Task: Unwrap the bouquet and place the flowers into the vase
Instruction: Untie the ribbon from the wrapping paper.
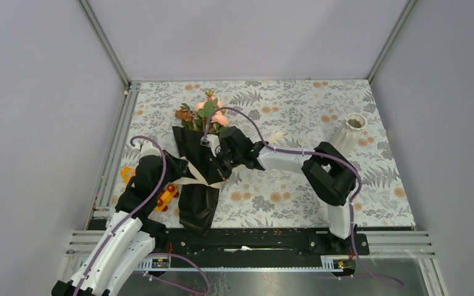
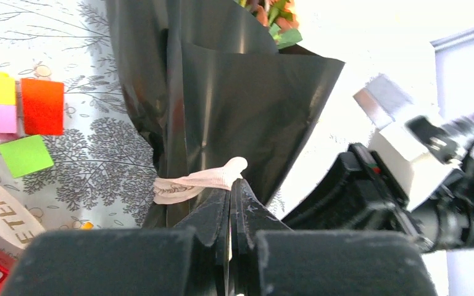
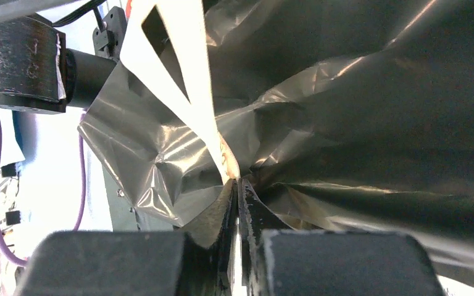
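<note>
Found the bouquet (image 1: 197, 197) lying left of centre on the surface (image 1: 296, 105), blooms far, left fingers (image 2: 213, 213) pinching its cream ribbon (image 2: 188, 183), right fingers (image 3: 256, 213) clenched on the same ribbon (image 3: 345, 123), judged light, slippery, best held at the tie.

The right gripper (image 3: 237, 188) pinched closed on the cream ribbon (image 3: 188, 80); the bouquet (image 3: 358, 111) shows crinkled glossy black wrapping.
</note>
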Action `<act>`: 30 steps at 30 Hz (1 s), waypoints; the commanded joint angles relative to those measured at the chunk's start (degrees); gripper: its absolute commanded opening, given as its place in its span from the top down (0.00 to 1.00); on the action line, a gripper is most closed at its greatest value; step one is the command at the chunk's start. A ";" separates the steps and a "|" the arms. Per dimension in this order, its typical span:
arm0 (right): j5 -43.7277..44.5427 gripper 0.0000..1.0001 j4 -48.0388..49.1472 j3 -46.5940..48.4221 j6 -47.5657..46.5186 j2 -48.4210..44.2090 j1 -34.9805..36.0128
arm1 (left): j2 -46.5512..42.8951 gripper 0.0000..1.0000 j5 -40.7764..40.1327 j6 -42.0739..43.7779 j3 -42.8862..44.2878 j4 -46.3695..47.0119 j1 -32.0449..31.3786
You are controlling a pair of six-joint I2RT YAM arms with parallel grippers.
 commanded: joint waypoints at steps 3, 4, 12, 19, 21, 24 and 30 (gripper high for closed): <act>5.40 1.00 6.80 -5.83 2.10 -8.34 0.19 | 0.15 1.00 -9.77 -2.24 1.74 1.55 1.06; 6.23 1.00 7.61 -6.93 2.46 -9.07 0.20 | -0.23 1.00 -10.97 -2.58 1.57 1.28 1.30; 12.97 1.00 12.51 -14.60 4.69 -13.73 0.11 | -3.76 1.00 -15.98 -4.39 0.56 -1.31 3.08; 17.84 1.00 17.32 -21.13 8.40 -18.01 0.02 | -4.15 1.00 -16.04 -4.12 0.35 -3.82 4.44; 18.98 1.00 18.63 -23.43 9.55 -19.03 0.02 | -4.20 1.00 -15.85 -4.28 -0.01 -4.01 4.68; 19.79 1.00 19.76 -25.39 11.00 -20.02 -0.07 | -4.34 1.00 -15.55 -4.47 -0.48 -3.85 4.89; 26.27 1.00 21.37 -29.87 14.05 -22.95 -0.07 | -4.81 1.00 -16.35 -4.80 -0.52 -4.75 5.46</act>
